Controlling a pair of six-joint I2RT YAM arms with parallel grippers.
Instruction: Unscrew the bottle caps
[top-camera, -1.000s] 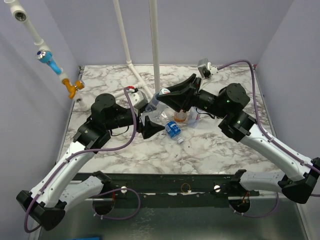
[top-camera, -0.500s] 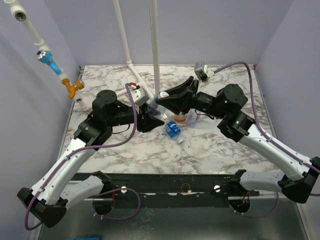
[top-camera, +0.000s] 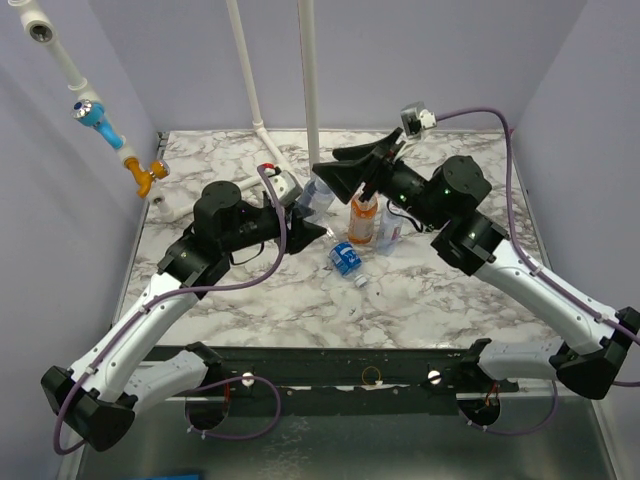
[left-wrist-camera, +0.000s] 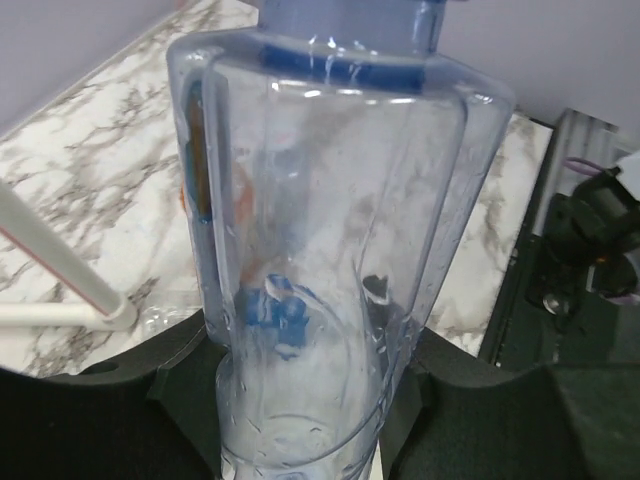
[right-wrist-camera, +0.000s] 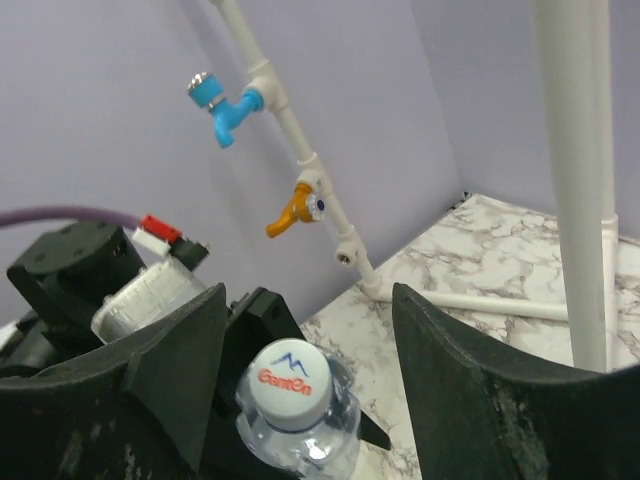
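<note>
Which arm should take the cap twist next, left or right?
Right. The right end effector is open with the white cap between its fingers; the left end effector grips the clear bottle.

The left gripper (top-camera: 303, 215), which hung wide open just short of the bottles a second ago, has now pushed in and closed around the body of the clear bottle (left-wrist-camera: 330, 200). The right gripper (top-camera: 332, 165) was pinched shut low over that bottle's white cap (right-wrist-camera: 290, 380); it has since moved aside and tipped upward, and its fingers have parted, standing either side of the cap without touching it. With that arm moved aside, the orange bottle (top-camera: 363, 220) it was covering now shows, standing upright.
</note>
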